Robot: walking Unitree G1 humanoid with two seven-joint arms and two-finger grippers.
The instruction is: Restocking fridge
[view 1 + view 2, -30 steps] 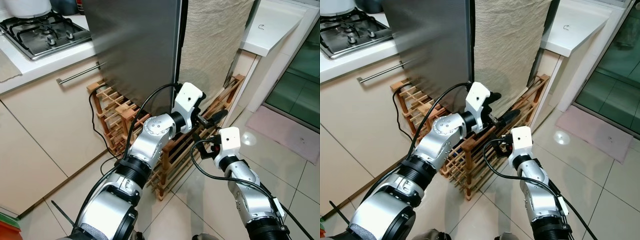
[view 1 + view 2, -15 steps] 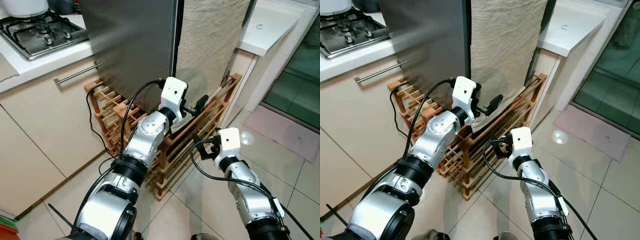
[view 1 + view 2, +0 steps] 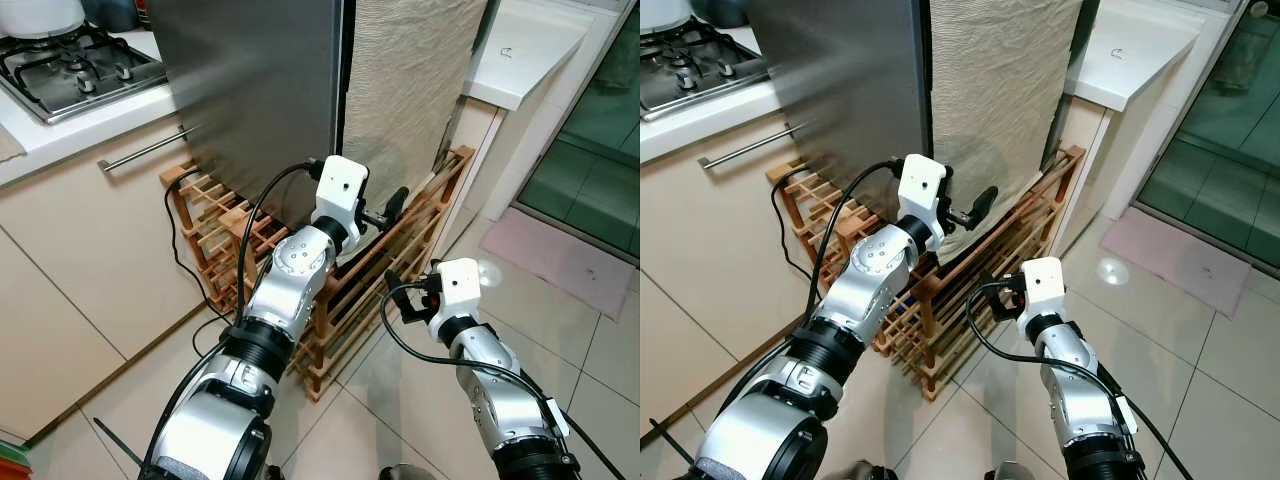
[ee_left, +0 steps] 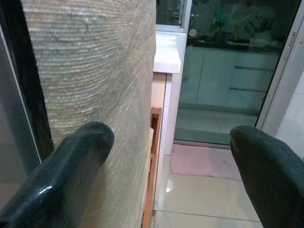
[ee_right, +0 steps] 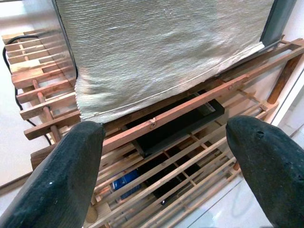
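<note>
On pale floor tiles (image 3: 560, 330), wooden rack (image 3: 340, 290) beneath steel fridge (image 3: 260, 90).

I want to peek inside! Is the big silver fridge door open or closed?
Closed. The fridge shows its steel side and a dark edge strip; a beige cloth hangs beside it. The open left gripper reaches toward that cloth.

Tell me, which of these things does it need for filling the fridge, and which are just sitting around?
For the job:
- fridge, steel door closed
- left claw, open, raised near the beige mat
- right claw, open, above the rack

Just lying about:
- beige woven mat hanging beside the fridge
- wooden rack on the floor
- gas hob
- pink floor mat
</note>
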